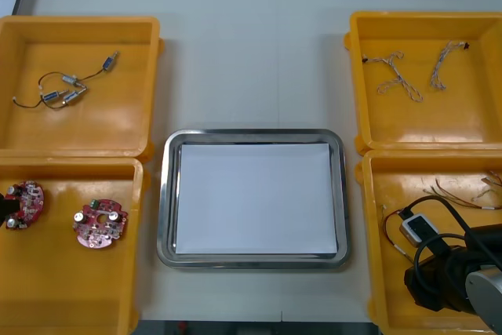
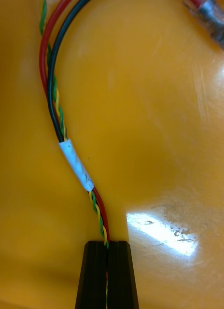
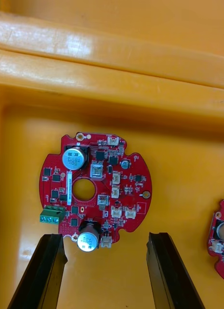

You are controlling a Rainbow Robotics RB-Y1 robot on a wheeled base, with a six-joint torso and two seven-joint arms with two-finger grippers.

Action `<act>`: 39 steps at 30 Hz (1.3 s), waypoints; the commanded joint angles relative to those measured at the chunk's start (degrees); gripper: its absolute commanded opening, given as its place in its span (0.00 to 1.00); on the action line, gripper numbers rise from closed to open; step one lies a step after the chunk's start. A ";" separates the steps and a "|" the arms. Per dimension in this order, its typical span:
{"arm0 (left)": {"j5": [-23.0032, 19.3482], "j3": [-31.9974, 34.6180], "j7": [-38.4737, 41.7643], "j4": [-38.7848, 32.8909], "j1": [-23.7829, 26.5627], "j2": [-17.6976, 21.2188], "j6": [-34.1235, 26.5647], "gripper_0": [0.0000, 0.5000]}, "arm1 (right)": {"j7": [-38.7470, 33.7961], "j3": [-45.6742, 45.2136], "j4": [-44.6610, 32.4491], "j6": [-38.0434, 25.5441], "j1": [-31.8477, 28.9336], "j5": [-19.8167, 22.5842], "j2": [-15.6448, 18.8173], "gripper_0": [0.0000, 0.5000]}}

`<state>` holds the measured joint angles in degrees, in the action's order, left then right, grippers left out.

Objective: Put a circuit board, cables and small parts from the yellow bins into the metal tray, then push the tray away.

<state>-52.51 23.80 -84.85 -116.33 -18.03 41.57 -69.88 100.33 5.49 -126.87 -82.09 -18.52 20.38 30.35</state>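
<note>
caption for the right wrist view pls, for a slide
Right gripper shut on cables, red, black and twisted green-yellow, lying in a yellow bin.

Tiny print on circuit board [image 3: 95, 186] capacitors [image 3: 75, 158], partly readable

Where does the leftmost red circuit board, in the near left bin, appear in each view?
Front view: circuit board by the left wall of the near left bin.
Left wrist view: circuit board just ahead of the open left gripper.
Right wrist view: the near right bin instead, right gripper shut on a cable.
Shared landmark: the second board beside it.
</note>
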 commanded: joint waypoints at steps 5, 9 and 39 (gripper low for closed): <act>-0.58 1.52 -4.98 2.51 -2.97 -0.61 3.34 1.00 | 2.41 -1.71 -2.41 0.09 -0.20 0.27 -0.64 0.00; -0.49 0.46 -5.42 4.18 -2.97 -0.61 5.10 1.00 | 2.50 -3.38 -3.82 -0.87 -0.29 0.71 -0.64 0.00; 4.70 -3.67 -1.37 5.06 -2.62 -2.19 5.54 0.98 | 6.98 -18.23 -0.22 -2.37 0.15 9.76 4.98 0.00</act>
<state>-48.95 21.07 -84.88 -111.04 -19.02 40.59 -64.91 104.48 -10.21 -127.80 -84.03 -18.47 29.13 33.39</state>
